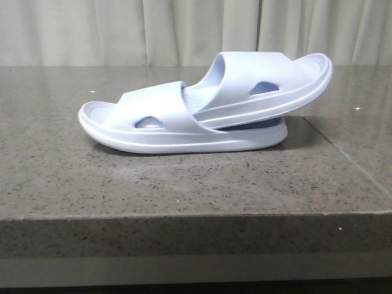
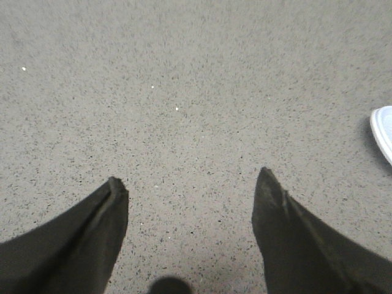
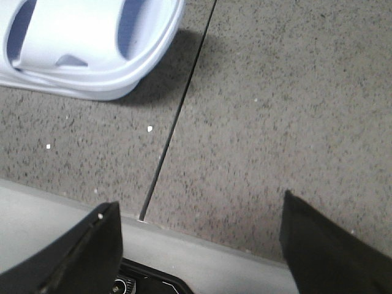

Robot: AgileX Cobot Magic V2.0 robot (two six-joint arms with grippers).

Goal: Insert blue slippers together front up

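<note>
The pair of pale blue, almost white moulded foam slippers (image 1: 202, 107) is seen nested on the speckled grey stone surface (image 1: 184, 184): the lower slipper (image 1: 153, 125) lies flat on its sole, and the upper slipper (image 1: 269, 82) is pushed under its wide strap, its free end tilted up and to the right. Each strap shows an oval side hole. The insertion is judged to be done, or very nearly so.

Neither arm appears in the front view. In the left wrist view the left gripper (image 2: 190, 196) is held part open over bare surface, nothing between its dark fingers (image 2: 92, 233), with only a slipper's edge (image 2: 383, 131) near the frame border. The right gripper (image 3: 202, 226) is spread wide and likewise empty, near the surface's front edge, well apart from the slippers (image 3: 86, 49). No further grasp seems called for; at most, the seating of the pair might be checked.
</note>
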